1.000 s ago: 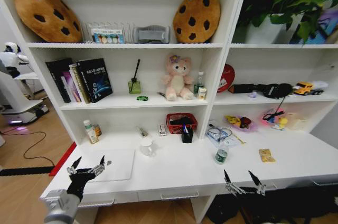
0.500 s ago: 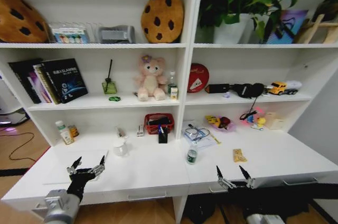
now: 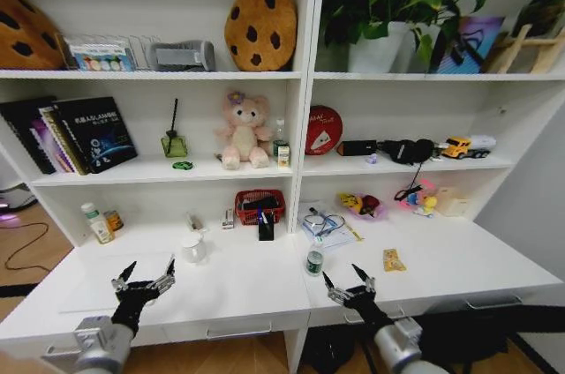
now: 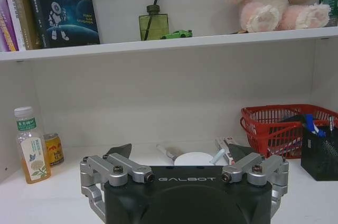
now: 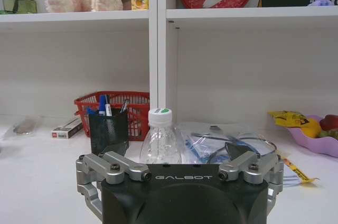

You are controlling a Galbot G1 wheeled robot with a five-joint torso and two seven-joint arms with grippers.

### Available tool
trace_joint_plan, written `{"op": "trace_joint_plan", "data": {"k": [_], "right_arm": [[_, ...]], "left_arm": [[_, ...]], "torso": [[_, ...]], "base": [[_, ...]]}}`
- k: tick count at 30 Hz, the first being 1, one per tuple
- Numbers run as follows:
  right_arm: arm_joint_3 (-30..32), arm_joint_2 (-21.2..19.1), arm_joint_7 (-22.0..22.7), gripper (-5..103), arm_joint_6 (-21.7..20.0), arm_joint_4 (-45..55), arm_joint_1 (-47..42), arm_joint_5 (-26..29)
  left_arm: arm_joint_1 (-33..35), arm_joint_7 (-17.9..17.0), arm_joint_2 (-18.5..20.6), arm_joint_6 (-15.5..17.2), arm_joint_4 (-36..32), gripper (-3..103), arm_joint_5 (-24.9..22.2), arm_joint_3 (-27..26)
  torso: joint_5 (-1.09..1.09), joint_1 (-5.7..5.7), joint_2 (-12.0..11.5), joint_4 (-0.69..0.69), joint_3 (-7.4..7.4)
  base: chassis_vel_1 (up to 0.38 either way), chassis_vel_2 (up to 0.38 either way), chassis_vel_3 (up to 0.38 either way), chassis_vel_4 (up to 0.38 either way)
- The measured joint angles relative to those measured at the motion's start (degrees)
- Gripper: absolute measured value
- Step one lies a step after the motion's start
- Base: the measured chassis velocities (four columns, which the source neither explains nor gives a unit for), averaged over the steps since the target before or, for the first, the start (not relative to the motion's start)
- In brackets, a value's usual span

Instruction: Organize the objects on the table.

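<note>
The left gripper [image 3: 141, 284] hangs at the lower left of the head view, jaws spread and empty, over the near edge of the slim silver laptop [image 3: 115, 281] lying flat on the white surface [image 3: 247, 290]. The right gripper [image 3: 350, 287] sits at lower centre-right, jaws also apart and holding nothing, just short of the small clear plastic bottle [image 5: 160, 142] with its white cap and green label.

That bottle looks empty, so probably light, easily tipped and easily crushed; a gentle hold round the ribbed middle, below the cap, seems safest. The yellow snack packet [image 3: 393, 259] lies flat to the right of it, thin, crinkly and soft, best pinched at an edge. The laptop is stiff, smooth and flat, with little to grip except its rim. Pens stand in a black mesh cup [image 5: 108, 131] before a red plastic basket [image 5: 134, 110].
</note>
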Motion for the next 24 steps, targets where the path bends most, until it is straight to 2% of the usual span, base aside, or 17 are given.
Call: {"op": "trace_joint_plan", "data": {"k": [1,7,15,24], "right_arm": [[-2.07,-0.9,0.83,100,-1.11,-2.09,4.04,1.91],[-7.5,-2.31,-0.23,100,-2.22,-10.3,13.1,5.05],[-15.44,-1.54,-2.25,100,-1.56,-18.36,23.43,5.36],[-17.87,-0.3,-2.57,100,-1.07,-21.65,26.86,5.34]], "left_arm": [[0.0,0.01,0.0,0.0,0.0,100,0.0,0.01],[0.0,0.01,0.0,0.0,0.0,100,0.0,0.01],[0.0,0.01,-0.01,0.0,0.0,100,0.0,0.01],[0.01,0.01,0.0,0.0,0.0,100,0.0,0.01]], "torso": [[0.0,0.0,0.0,0.0,0.0],[-0.01,0.0,0.0,-0.01,0.0],[-0.01,0.0,-0.01,-0.01,0.0],[-0.02,0.0,0.0,0.0,0.0]], "base": [[0.0,0.0,0.0,0.0],[0.0,0.0,0.0,0.0],[0.0,0.0,0.0,0.0],[0.0,0.0,0.0,0.0]]}}
